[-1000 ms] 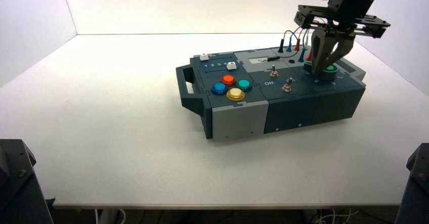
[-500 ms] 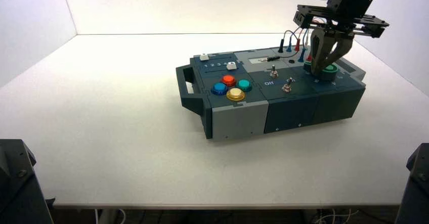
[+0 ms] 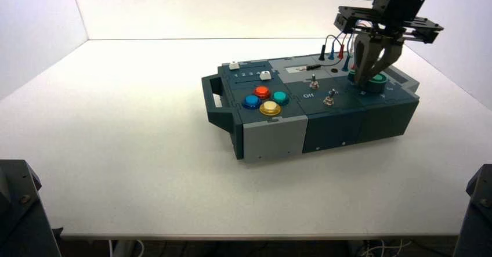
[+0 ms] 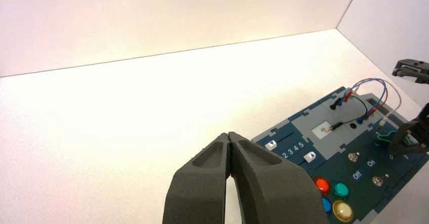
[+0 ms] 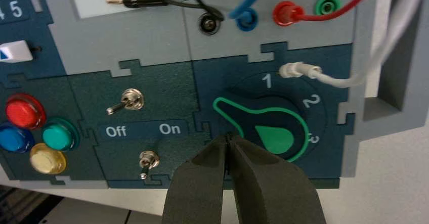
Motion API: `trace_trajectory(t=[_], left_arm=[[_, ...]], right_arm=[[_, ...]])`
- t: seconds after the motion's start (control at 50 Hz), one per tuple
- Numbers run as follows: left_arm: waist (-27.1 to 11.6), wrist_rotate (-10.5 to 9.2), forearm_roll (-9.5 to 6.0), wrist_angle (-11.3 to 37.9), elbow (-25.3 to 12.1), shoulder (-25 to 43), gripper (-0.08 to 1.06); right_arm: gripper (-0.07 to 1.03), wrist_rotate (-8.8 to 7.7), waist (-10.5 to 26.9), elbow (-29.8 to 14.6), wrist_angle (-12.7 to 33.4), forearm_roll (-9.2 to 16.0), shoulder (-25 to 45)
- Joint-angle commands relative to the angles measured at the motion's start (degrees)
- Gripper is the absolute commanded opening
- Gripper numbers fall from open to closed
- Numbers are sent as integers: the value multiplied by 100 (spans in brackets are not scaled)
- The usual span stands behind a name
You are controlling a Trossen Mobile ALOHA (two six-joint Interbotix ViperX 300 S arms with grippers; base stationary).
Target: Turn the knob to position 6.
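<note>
Bright, even overhead light is washing the white table [image 3: 145, 152]; the box [image 3: 272, 135] is casting soft shadows.

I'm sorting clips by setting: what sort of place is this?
Probably a robot test bench in a lab. A practice box with push buttons, toggle switches, plugged wires and a green knob sits alone on a plain white table with white walls around; the right gripper is over the knob.
</note>
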Motion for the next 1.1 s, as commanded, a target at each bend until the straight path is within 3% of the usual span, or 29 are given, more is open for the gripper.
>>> trace_trajectory(t=[0.02, 0.4, 0.58, 0.92, 1.1], left_arm=[[-18, 18, 9, -44, -193, 18, -3], [-18, 18, 9, -44, -193, 18, -3], [-18, 35, 35, -105, -211, 53, -3], [-18, 105, 53, -123, -220, 237, -3], [-18, 105, 70, -167, -193, 272, -3]], right_arm=[[-2, 0, 97, -79, -18, 70, -79], [-2, 0, 141, -35, 18, 97, -299], [-2, -123, 149, -132, 18, 105, -756], [-2, -554, 448, -211, 18, 79, -2153], [-2, -615, 457, -105, 9, 79, -2628]])
